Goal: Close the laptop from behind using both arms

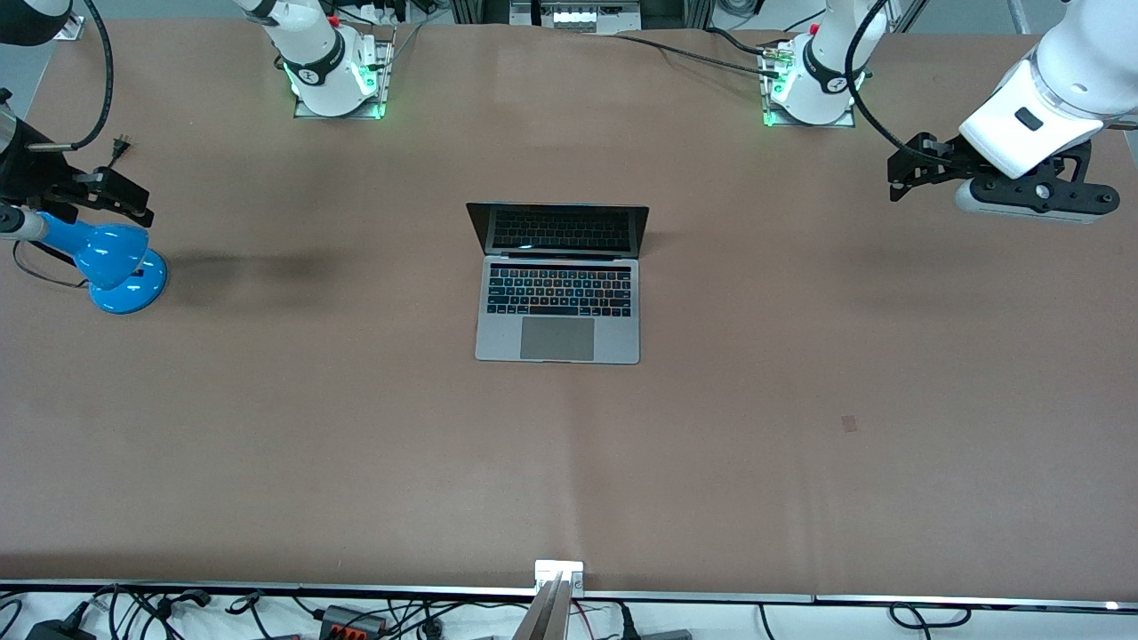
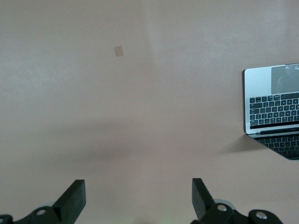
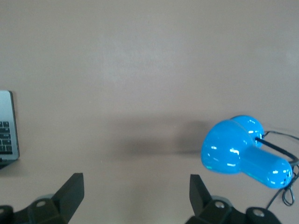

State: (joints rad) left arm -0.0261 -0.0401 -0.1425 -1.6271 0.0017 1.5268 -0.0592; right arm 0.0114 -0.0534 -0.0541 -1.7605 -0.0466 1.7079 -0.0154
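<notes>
The laptop (image 1: 558,283) sits open at frame centre. My left gripper (image 1: 900,173), upper right, and right gripper (image 1: 133,203), far left edge, both gape empty. Next I must reach its lid's back.

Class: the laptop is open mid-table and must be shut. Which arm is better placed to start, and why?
Neither clearly. The left tool and right tool both hang open over their own table ends, far from the laptop; the right has a blue lamp beneath it.

A slim silver-grey metal laptop (image 1: 558,293) lies open mid-tabletop (image 1: 800,427), dark screen upright (keyboard nearer the front camera).
</notes>
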